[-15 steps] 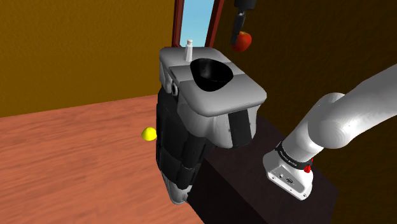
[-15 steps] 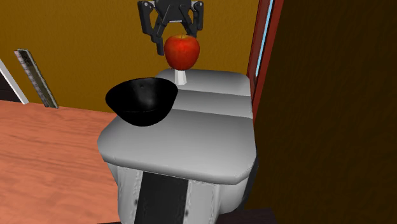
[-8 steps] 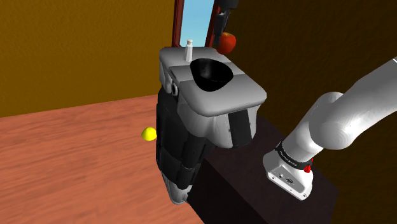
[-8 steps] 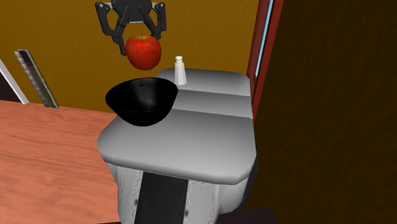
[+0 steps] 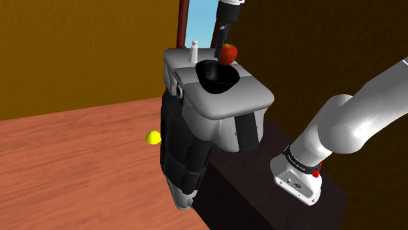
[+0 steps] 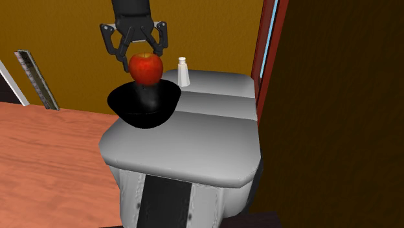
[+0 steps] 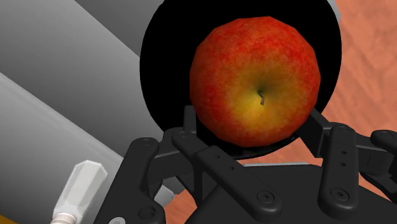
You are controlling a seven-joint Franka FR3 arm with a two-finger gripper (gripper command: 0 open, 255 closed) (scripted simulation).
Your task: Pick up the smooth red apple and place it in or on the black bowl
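Over the black bowl (image 6: 139, 110) hangs the red apple (image 6: 146, 68), which has some yellow around its stem. The black pincer (image 6: 144, 63) holds the apple tight, with one finger on each side. The apple is right above the bowl's open top. The bowl sits on a grey desk (image 6: 194, 142). A small white bottle (image 6: 184, 72) stands near the bowl on the same desk. Down on the brown floor (image 5: 65, 170) lies a little yellow ball (image 5: 153, 137).

1. The red apple (image 7: 257, 79), yellow around its stem, sits over the black bowl (image 7: 162, 70).
2. The gripper (image 7: 254, 141) clasps it above the bowl.
3. A white shaker (image 7: 75, 194) stands near the bowl on the grey surface (image 7: 57, 83).
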